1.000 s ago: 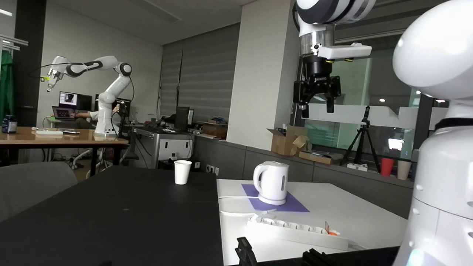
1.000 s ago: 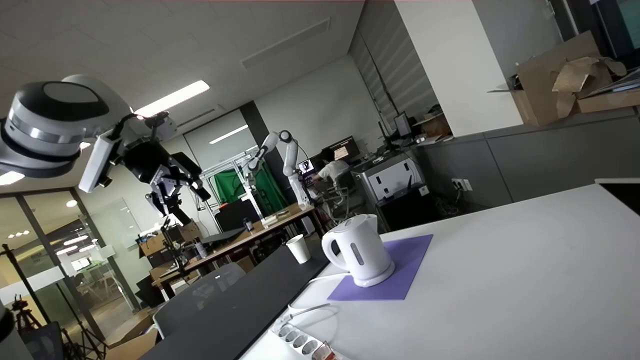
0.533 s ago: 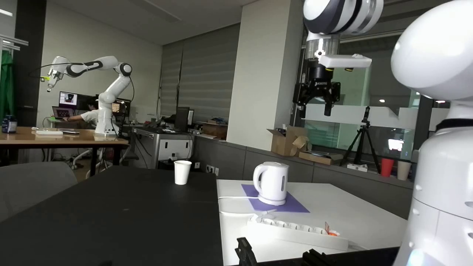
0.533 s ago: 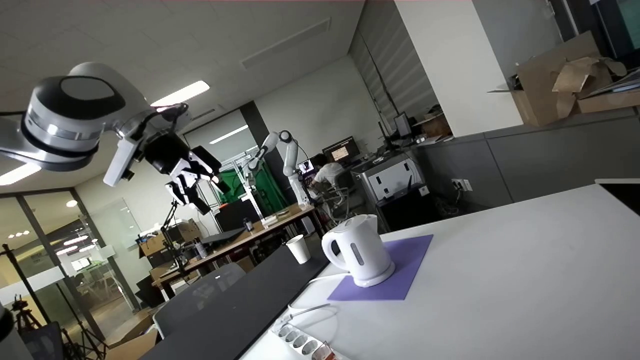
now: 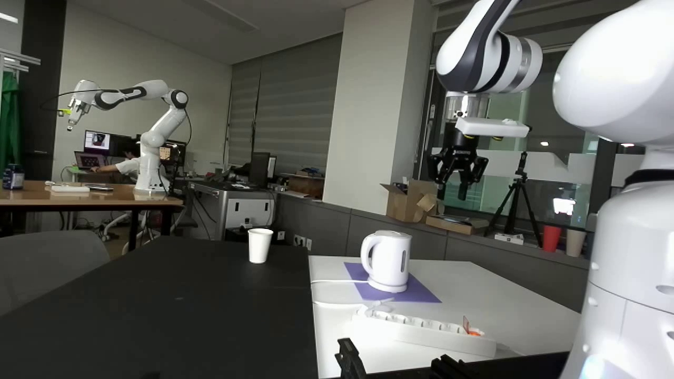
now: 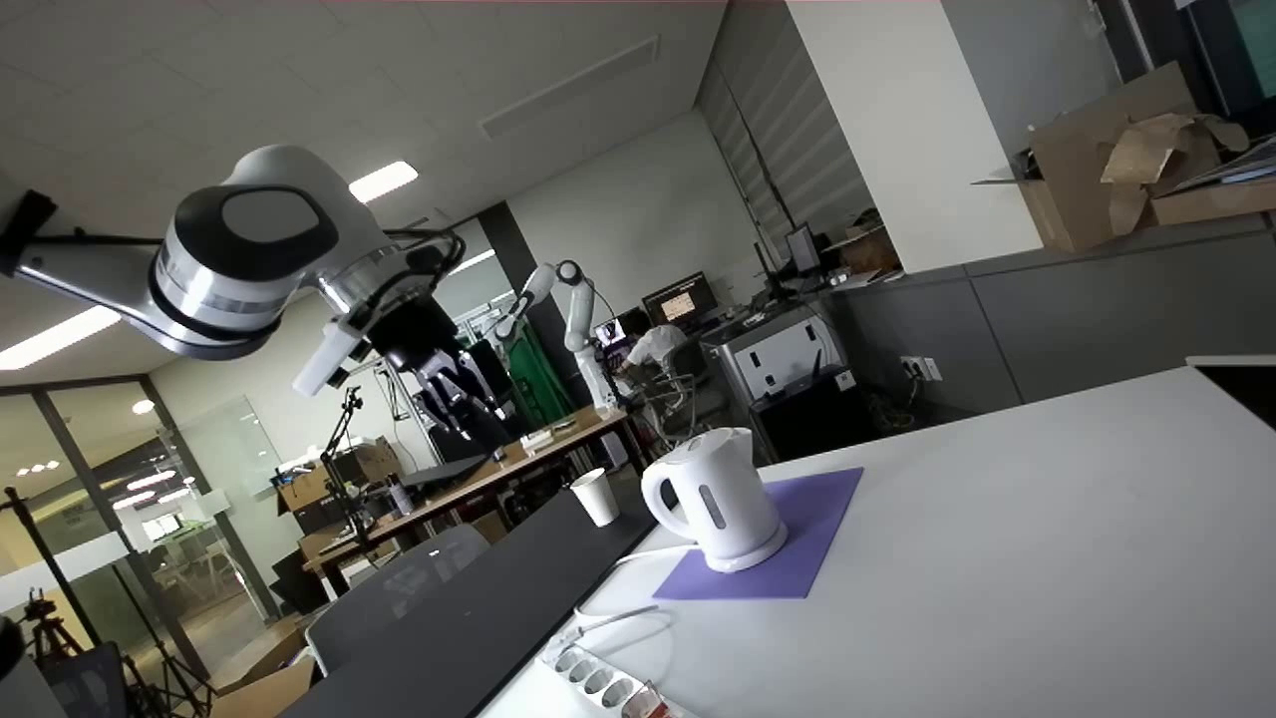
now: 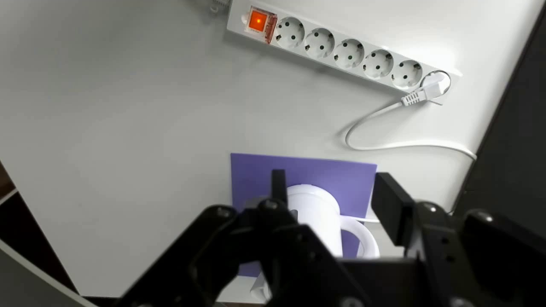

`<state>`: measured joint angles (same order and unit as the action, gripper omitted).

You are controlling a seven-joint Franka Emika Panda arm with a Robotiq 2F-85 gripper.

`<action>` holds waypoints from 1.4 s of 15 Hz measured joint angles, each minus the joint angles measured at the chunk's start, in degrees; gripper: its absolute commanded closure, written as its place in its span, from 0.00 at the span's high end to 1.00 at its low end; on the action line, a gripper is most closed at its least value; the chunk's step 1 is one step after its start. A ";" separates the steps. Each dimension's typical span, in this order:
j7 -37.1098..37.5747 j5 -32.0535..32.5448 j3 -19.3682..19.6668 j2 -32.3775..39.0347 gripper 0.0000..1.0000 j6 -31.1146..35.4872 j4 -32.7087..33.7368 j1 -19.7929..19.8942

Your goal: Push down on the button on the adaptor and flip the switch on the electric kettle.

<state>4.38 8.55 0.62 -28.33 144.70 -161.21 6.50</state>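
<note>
The electric kettle (image 5: 389,260) stands upright on a purple mat. It also shows in the other views (image 6: 723,504) (image 7: 316,215), its lower body partly hidden by my gripper in the wrist view. The adaptor (image 7: 328,40), a white power strip, lies apart from the kettle; it shows in both exterior views (image 5: 421,334) (image 6: 595,678). Its button (image 7: 258,20) glows orange, with a clear flap raised beside it. My gripper (image 5: 452,193) is partly open and empty, high above the table. It points down; its fingers (image 7: 328,192) stand apart in the wrist view.
The purple mat (image 7: 256,170) lies under the kettle. A white plug (image 7: 433,87) sits in the strip's end socket, its cable (image 7: 396,146) looping over the white table (image 6: 997,558). A white cup (image 5: 259,246) stands on the adjoining black table (image 5: 210,295).
My gripper has moved down, and toward the kettle's side in an exterior view. Its fingers have come closer together. The kettle, strip and cup have not moved.
</note>
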 measured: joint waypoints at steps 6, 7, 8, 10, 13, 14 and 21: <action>-3.52 -4.98 2.84 9.99 0.00 6.61 0.02 -0.22; -4.30 -5.67 3.19 11.49 0.00 7.30 0.03 -0.24; -4.90 -6.30 3.53 12.85 0.00 7.87 0.04 -0.24; -5.80 -6.94 4.21 15.60 0.00 9.11 0.05 -0.22; -6.82 -7.60 5.01 18.90 0.01 9.78 0.16 -0.19; -6.82 -7.59 5.00 19.19 0.01 9.78 0.32 -0.20; -6.83 -7.59 4.92 19.04 0.00 9.77 0.63 -0.22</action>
<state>-2.44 0.96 5.54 -9.28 154.47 -160.58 6.28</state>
